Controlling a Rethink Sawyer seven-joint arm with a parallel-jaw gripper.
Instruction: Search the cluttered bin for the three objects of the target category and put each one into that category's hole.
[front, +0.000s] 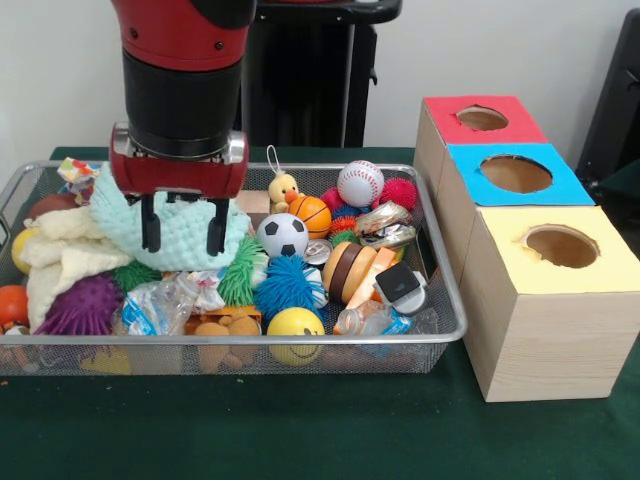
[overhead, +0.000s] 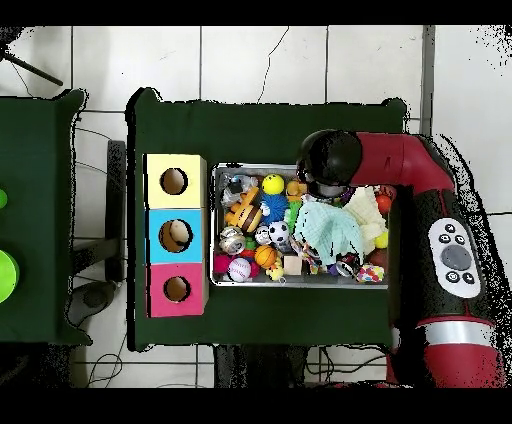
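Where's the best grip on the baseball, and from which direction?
Take the baseball across its widest part, coming straight down from above. It sits high on the pile at the basket's far side, its top half bare. It is round, so any finger axis works; probably best to close along the basket's length, since the mesh wall sits right behind it. The gripper is open over the mint cloth.

Worktop (front: 300, 430) w/ dark green cloth cover. Directly on it: wire mesh bin (front: 445, 300), packed w/ toys & clutter, and just beside it a row of 3 wooden boxes, each w/ round hole on top: red-topped box (front: 455, 125), blue-topped box (front: 470, 185), yellow-topped box (front: 545, 320). Boxes touch each other in a line. Overhead: 2nd green-covered surface (overhead: 35, 215) beside the worktop, apart from it.
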